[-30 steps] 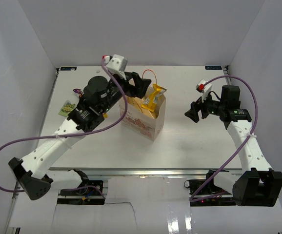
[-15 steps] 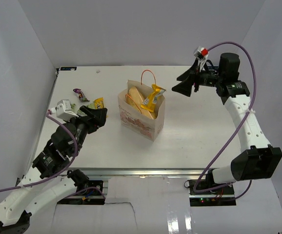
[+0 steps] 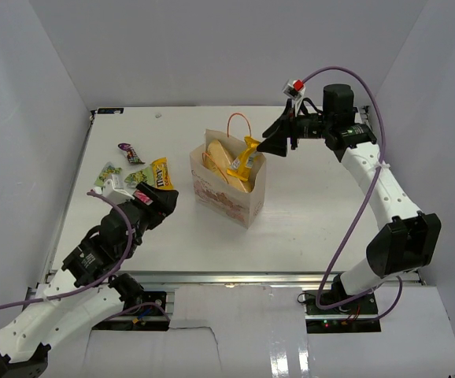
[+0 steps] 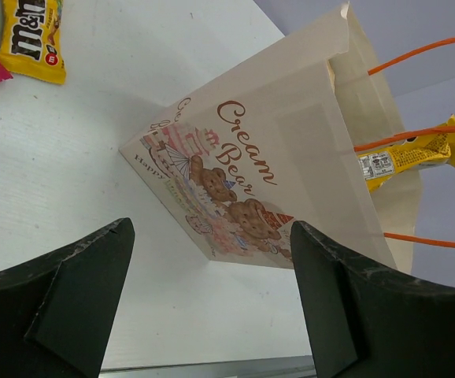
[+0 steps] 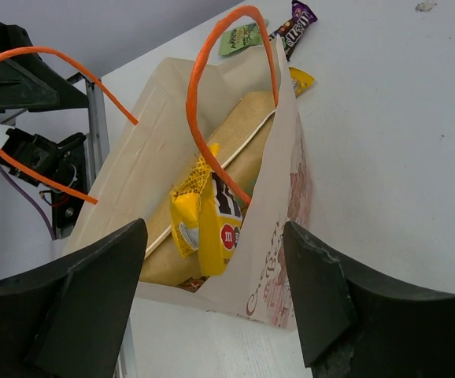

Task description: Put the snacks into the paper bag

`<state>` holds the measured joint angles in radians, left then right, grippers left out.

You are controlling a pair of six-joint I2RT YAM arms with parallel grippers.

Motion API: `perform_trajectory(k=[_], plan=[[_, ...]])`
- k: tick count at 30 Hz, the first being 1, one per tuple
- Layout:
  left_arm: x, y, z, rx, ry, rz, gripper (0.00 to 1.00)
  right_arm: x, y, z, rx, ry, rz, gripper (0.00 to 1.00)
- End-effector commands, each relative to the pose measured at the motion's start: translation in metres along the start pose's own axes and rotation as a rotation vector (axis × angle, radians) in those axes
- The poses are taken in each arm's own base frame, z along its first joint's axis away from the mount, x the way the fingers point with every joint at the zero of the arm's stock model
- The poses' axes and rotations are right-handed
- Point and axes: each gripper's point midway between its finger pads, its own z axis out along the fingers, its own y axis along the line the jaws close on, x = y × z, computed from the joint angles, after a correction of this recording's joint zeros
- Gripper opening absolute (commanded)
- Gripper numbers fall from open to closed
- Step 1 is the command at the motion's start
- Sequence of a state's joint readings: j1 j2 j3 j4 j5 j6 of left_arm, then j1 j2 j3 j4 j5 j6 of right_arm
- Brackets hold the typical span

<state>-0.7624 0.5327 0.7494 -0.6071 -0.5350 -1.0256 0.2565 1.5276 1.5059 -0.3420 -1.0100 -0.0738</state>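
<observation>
— Left claw [image 3: 162,199] is spread wide and empty. Yellow packet [image 3: 159,172] lies on the table [image 3: 306,213] well beyond its left finger, paper bag [image 3: 226,201] upright ahead.
— Yeah, I'd swing over and pinch the packet's middle.

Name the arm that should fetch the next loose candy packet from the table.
Left. The left gripper is open but still well short of the loose yellow M&M's candy packet. The right gripper, also open, hangs by the mouth of the beige kraft paper bag, across the bag from it.
</observation>
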Motion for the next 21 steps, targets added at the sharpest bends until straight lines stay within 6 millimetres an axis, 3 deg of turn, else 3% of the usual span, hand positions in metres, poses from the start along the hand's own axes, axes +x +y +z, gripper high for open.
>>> perform_trajectory(k=[1, 13, 17, 21], plan=[[-0.001, -0.003, 0.0, -0.002, 0.003, -0.014, 0.91, -0.017, 0.0, 0.001, 0.02, -0.015, -0.066, 0.75], [-0.003, 0.001, -0.002, -0.007, -0.016, -0.024, 0.91, -0.008, -0.001, 0.008, -0.001, 0.01, -0.074, 0.29], [-0.004, 0.002, -0.001, -0.012, -0.02, -0.023, 0.91, -0.02, 0.006, 0.003, -0.001, -0.004, -0.132, 0.09], [-0.005, 0.003, 0.0, -0.018, -0.027, -0.02, 0.91, -0.046, 0.017, -0.007, 0.019, -0.038, -0.226, 0.08]])
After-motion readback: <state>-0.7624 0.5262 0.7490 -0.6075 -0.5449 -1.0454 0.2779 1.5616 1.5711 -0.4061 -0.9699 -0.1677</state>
